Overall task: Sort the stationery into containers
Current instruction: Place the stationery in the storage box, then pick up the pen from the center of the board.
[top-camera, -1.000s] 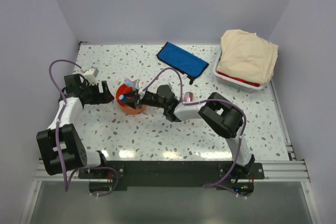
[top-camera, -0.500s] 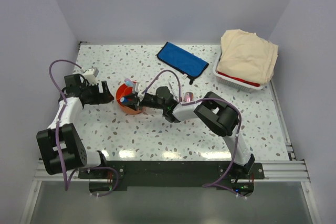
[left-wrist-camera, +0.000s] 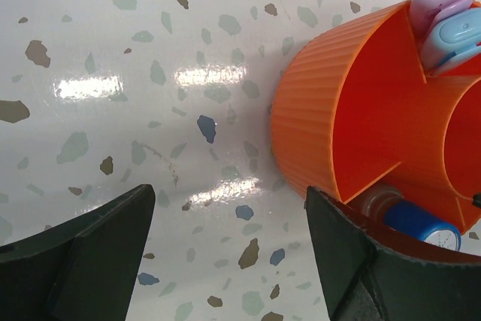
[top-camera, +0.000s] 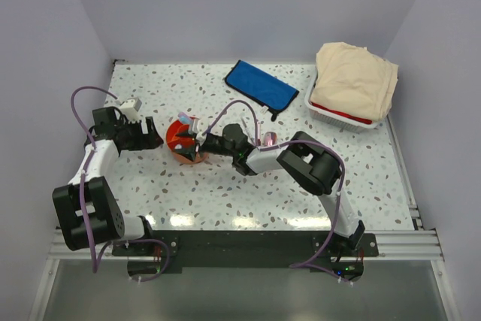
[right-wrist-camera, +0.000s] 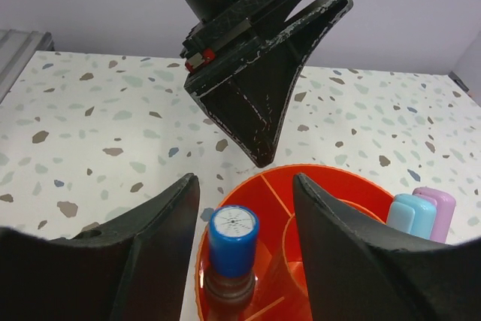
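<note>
Table (top-camera: 361, 178) carries every item. Its speckled top is glossy, so light objects probably slide on it readily.

Blue pouch (top-camera: 261, 86) lies flat, well apart from the orange tub (top-camera: 183, 143), beyond it and to its right in the top view. The fabric is soft and probably limp, so take hold at an edge, not the middle.

The orange tub is rigid ribbed plastic with inner partitions. It is probably light and apt to tip or skate if pushed at the rim, so brace it at the outer wall.

Left tool (left-wrist-camera: 231, 193) stands wide open just left of the tub and grips nothing; one finger is near the tub wall.

Right tool (right-wrist-camera: 244, 186) reaches over the tub from its right. Its jaws are partly spread, one on each side of the blue-capped stick (right-wrist-camera: 233, 234), with a gap at each side, so nothing is gripped.

The stick stands upright in an outer compartment of the tub. It looks like a smooth, stiff, light cylinder; grasp across the barrel below the cap, since the cap may pull off.

Lilac marker (right-wrist-camera: 436, 212) and pale-blue marker (right-wrist-camera: 409, 216) stand side by side in another compartment of the tub and call for the same handling.

Small pink item (top-camera: 269, 138) lies on the table right of the tub, near the right arm. It is too small to identify.
</note>
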